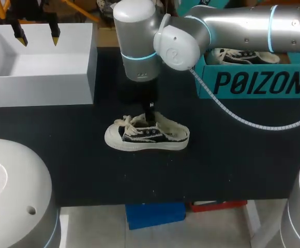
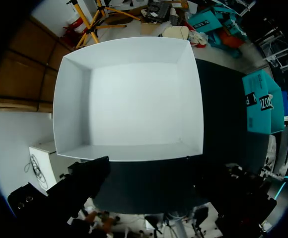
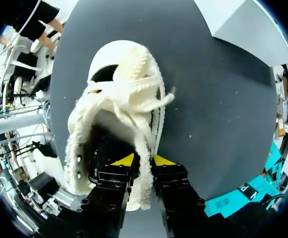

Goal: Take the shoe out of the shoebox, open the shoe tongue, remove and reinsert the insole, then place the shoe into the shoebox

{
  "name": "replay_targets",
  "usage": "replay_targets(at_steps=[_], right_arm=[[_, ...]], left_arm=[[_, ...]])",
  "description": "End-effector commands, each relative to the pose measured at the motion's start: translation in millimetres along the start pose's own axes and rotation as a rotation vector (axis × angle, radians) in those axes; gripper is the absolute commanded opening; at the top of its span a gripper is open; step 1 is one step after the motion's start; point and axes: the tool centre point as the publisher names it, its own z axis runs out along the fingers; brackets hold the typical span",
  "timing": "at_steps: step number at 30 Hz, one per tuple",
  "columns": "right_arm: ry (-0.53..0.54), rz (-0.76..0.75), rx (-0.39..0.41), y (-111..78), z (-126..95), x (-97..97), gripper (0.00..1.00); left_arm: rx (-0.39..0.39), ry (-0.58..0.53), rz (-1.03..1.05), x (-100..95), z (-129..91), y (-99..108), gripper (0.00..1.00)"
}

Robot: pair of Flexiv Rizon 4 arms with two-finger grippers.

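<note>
A cream and black sneaker [image 1: 147,135] with a white sole stands upright on the black table [image 1: 233,165], toe to the left. My right arm crosses from the right and its gripper [image 1: 149,109] comes down on the shoe's far side. In the right wrist view the gripper [image 3: 143,159] has one yellow tip inside the shoe [image 3: 119,99] and one outside. The frayed side wall fills the narrow gap between them. The white shoebox [image 1: 41,82] stands empty at the back left. My left gripper [image 1: 37,36] hangs open above the shoebox [image 2: 129,99].
A teal box [image 1: 258,82] holding another shoe sits at the back right, close behind my right arm. That arm's white coiled cable [image 1: 253,124] hangs over the table to the right of the shoe. Bare black table lies in front of the shoe.
</note>
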Motion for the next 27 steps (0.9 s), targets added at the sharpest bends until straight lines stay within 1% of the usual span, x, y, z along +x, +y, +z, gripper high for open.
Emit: replay_targets(at_steps=[1,4,6,9,11,13,14,15,16,17,18,19,20,21,22,23,24,25,26,27], right_arm=[[0.004,0.000,0.006,3.5,-1.4,0.6,1.00],[-0.014,0.029,0.020,0.1,-7.3,5.5,1.00],[-0.034,0.050,0.022,-1.7,-15.3,8.4,1.00],[-0.092,0.065,-0.036,-2.4,-28.3,12.9,1.00],[-0.142,0.024,-0.080,0.1,-39.9,13.7,1.00],[-0.200,-0.010,-0.157,3.6,-52.6,13.2,1.00],[-0.227,-0.036,-0.217,6.6,-59.2,13.0,1.00],[-0.247,-0.056,-0.251,8.4,-64.2,13.3,1.00],[-0.265,-0.077,-0.303,10.0,-69.1,13.8,1.00],[-0.273,-0.090,-0.373,11.5,-73.0,14.6,1.00],[-0.272,-0.114,-0.374,11.8,-75.2,15.4,1.00],[-0.270,-0.129,-0.404,11.7,-77.2,16.4,1.00],[-0.275,-0.136,-0.454,11.8,-80.2,17.2,1.00],[-0.277,-0.137,-0.460,10.3,-81.6,17.9,1.00],[-0.275,-0.145,-0.490,8.2,-82.1,18.5,1.00],[-0.274,-0.153,-0.554,6.4,-82.9,20.1,1.00],[-0.275,-0.155,-0.596,3.3,-83.0,21.5,1.00],[-0.269,-0.172,-0.678,0.6,-83.3,23.5,1.00],[-0.241,-0.222,-0.781,-1.2,-85.6,25.5,1.00],[-0.241,-0.222,-0.781,-1.2,-85.6,25.5,1.00]], left_arm=[[-0.001,-0.003,-0.003,0.6,-0.4,0.7,1.00],[-0.001,-0.003,-0.003,0.6,-0.4,0.7,1.00],[-0.001,-0.003,-0.003,0.6,-0.4,0.7,1.00],[-0.001,-0.003,-0.003,0.6,-0.4,0.7,1.00],[-0.001,-0.003,-0.003,0.6,-0.4,0.7,1.00],[-0.001,-0.003,-0.003,0.6,-0.4,0.7,1.00],[-0.001,-0.003,-0.003,0.6,-0.4,0.7,1.00],[-0.001,-0.003,-0.003,0.6,-0.4,0.7,1.00],[-0.001,-0.003,-0.003,0.6,-0.4,0.7,1.00],[-0.001,-0.003,-0.003,0.6,-0.4,0.7,1.00],[-0.001,-0.003,-0.003,0.6,-0.4,0.7,1.00],[-0.001,-0.003,-0.003,0.6,-0.4,0.7,1.00],[-0.001,-0.003,-0.003,0.6,-0.4,0.7,1.00],[-0.001,-0.003,-0.003,0.6,-0.4,0.7,1.00],[-0.001,-0.003,-0.003,0.6,-0.4,0.7,1.00],[-0.001,-0.003,-0.003,0.6,-0.4,0.7,1.00],[-0.001,-0.003,-0.003,0.6,-0.4,0.7,1.00],[-0.001,-0.003,-0.003,0.6,-0.4,0.7,1.00],[-0.001,-0.003,-0.003,0.6,-0.4,0.7,1.00],[-0.001,-0.003,-0.003,0.6,-0.4,0.7,1.00]])
